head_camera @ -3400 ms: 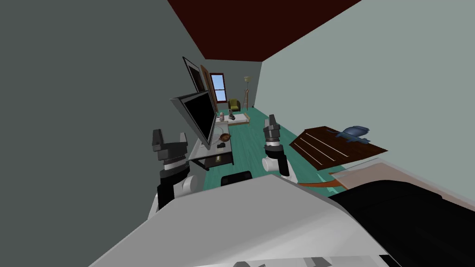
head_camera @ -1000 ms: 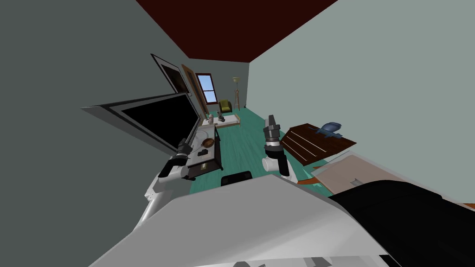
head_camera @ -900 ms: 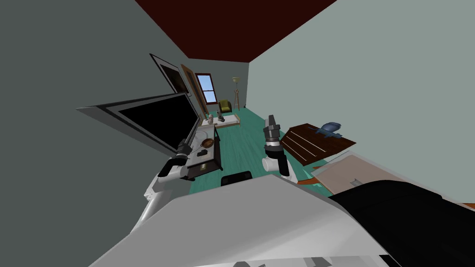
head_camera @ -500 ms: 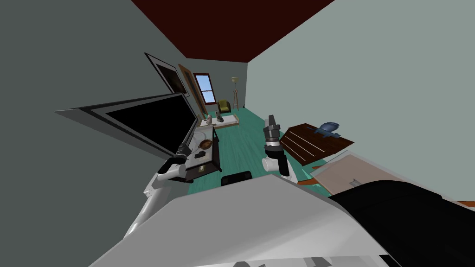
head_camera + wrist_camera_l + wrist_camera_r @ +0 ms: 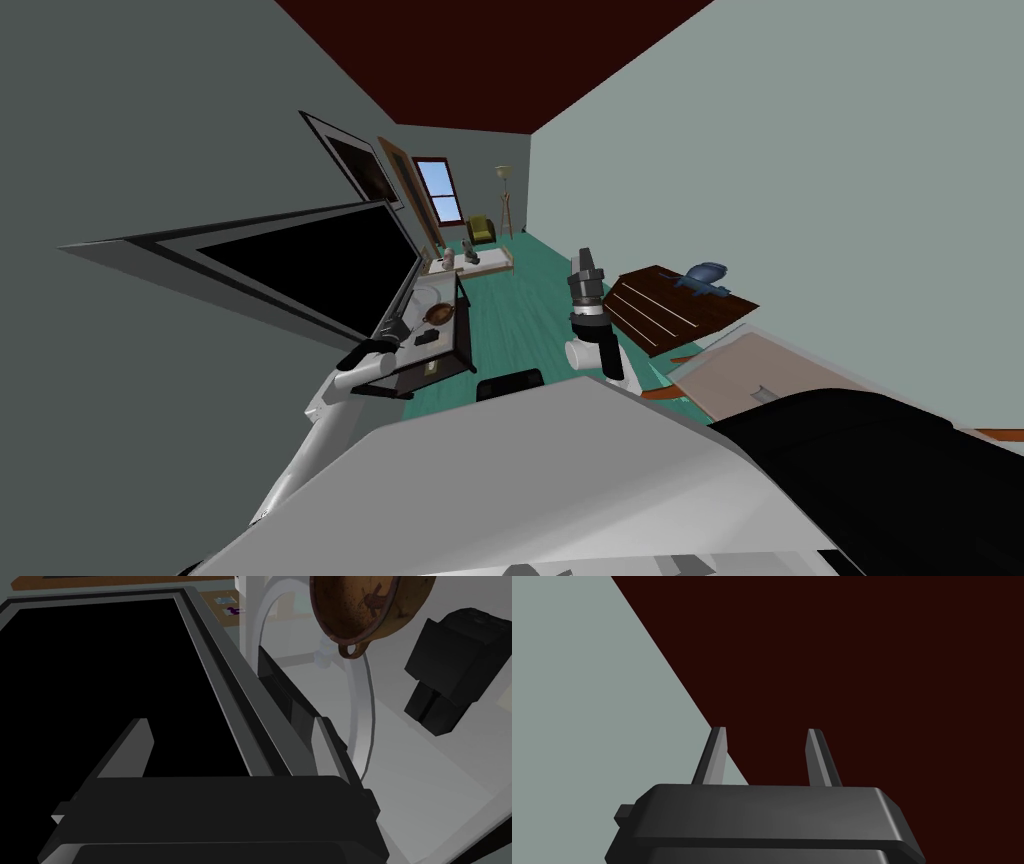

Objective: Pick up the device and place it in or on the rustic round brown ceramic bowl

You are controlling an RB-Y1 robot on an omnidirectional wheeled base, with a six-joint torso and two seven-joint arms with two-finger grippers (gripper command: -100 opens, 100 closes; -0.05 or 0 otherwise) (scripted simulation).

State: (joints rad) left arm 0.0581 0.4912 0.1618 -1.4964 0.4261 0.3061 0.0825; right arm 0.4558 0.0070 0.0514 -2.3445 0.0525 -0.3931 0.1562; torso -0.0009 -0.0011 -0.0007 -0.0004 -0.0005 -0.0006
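The device (image 5: 452,671) is a small black blocky thing on the pale top of the TV stand (image 5: 452,330). In the head view the device (image 5: 427,337) lies just in front of the brown round bowl (image 5: 438,313). The bowl (image 5: 370,606) has a small loop handle and stands beyond the device. My left gripper (image 5: 230,743) is open, low over the stand's near end, with the TV's lower bezel between its fingers and the device off to one side. In the head view the left gripper (image 5: 392,330) is short of the device. My right gripper (image 5: 767,751) is open, and in the head view that right gripper (image 5: 585,262) is raised.
A large black TV (image 5: 300,260) leans over the stand's left side, close to my left hand. A pale ring-shaped piece (image 5: 367,711) stands between gripper and bowl. A dark wooden table (image 5: 680,305) with a blue object (image 5: 705,275) is at right, green floor (image 5: 520,310) between.
I have moved closer to the TV stand, so the TV looms larger. My left arm has stretched forward and down to the stand's top. The right arm has not moved.
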